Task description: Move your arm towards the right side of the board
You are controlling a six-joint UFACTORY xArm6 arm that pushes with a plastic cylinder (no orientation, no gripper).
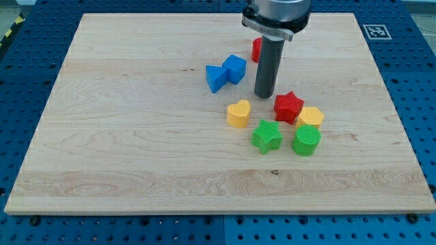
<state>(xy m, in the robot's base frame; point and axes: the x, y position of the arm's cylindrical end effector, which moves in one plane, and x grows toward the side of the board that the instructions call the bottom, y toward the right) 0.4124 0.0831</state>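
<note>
My tip [263, 96] rests on the wooden board [136, 136] near its middle, a little toward the view's top. Two blue blocks sit to its left: a cube [234, 69] and a triangular one [216, 77]. A red block [256, 49] is partly hidden behind the rod. A red star [288, 106] lies just right of the tip. A yellow heart [239, 113] lies below and left of it. A green star [266, 136], a green cylinder [306, 140] and a yellow hexagonal block [310, 117] lie further below and right.
The board lies on a blue perforated table [415, 102]. A black-and-white marker tag [375, 30] is at the board's top right corner.
</note>
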